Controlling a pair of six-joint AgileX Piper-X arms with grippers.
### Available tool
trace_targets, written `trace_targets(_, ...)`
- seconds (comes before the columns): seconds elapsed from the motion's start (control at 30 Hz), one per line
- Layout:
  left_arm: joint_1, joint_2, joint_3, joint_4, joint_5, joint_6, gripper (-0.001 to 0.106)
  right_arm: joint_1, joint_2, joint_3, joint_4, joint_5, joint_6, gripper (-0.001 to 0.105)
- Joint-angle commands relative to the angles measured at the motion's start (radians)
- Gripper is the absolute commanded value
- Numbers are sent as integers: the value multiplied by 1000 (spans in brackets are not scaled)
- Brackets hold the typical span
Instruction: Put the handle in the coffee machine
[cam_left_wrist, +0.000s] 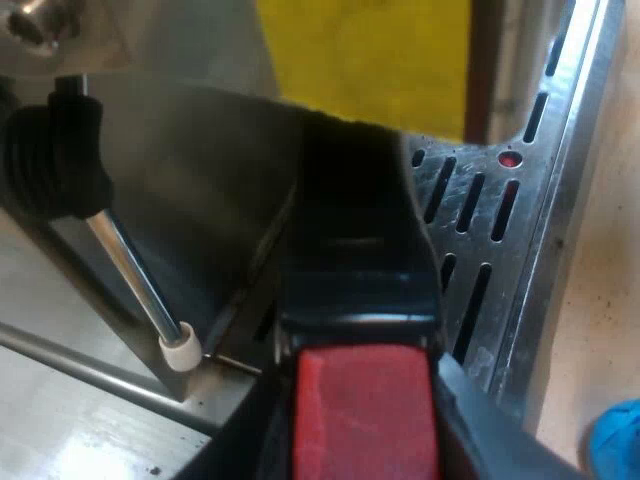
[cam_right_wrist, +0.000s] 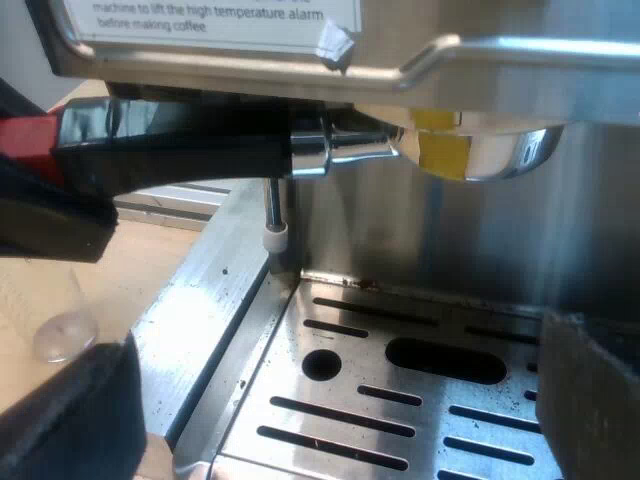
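The left hand (cam_left_wrist: 362, 430) clamps the red end of the holder (cam_left_wrist: 355, 250), its metal basket up under the espresso machine (cam_right_wrist: 480, 230) front (apparently not yet locked). The right hand (cam_right_wrist: 340, 395) hangs wide open over the drip tray (cam_right_wrist: 430, 398). The next move likely calls for swinging the handle round until it locks.

On the handle (cam_left_wrist: 360, 290), the red end (cam_left_wrist: 365, 415) runs off the edge, tip unseen. The blue thing (cam_left_wrist: 618, 440) on the counter (cam_left_wrist: 600, 300) is mostly cut off, can't tell what it is. The holder's basket (cam_right_wrist: 490, 150) top is hidden under the espresso machine (cam_right_wrist: 480, 230); I can't tell if it's locked. The measuring glass (cam_right_wrist: 50, 310) has a faint outline, can't tell whether anything's in it. The printed label (cam_right_wrist: 200, 20) is cut off mid-line.
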Motion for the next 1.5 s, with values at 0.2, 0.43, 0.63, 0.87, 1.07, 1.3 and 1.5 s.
trace_targets(0.2, 5, -27, -29, -70, 237, -152, 0, -4, -3, 1, -8, 3, -4, 80)
trace_targets(0.43, 35, -27, -29, -71, 272, -152, 0, -4, -3, 1, -8, 3, -4, 80)
trace_targets(0.63, 42, -27, -29, -73, 279, -146, 0, -4, -3, 1, -8, 3, -4, 80)
trace_targets(0.87, 42, -33, -29, -73, 347, -104, 0, -4, -3, 1, -8, 3, -4, 80)
trace_targets(1.07, 42, -35, -29, -72, 393, -100, 0, -4, -3, 1, -8, 3, -4, 80)
trace_targets(1.3, 42, -38, -29, -54, 456, -132, 0, -4, -3, 1, 2, 3, -4, 80)
trace_targets(1.5, 42, -38, -29, -3, 459, -132, 0, -7, -3, 1, 52, 5, -4, 80)
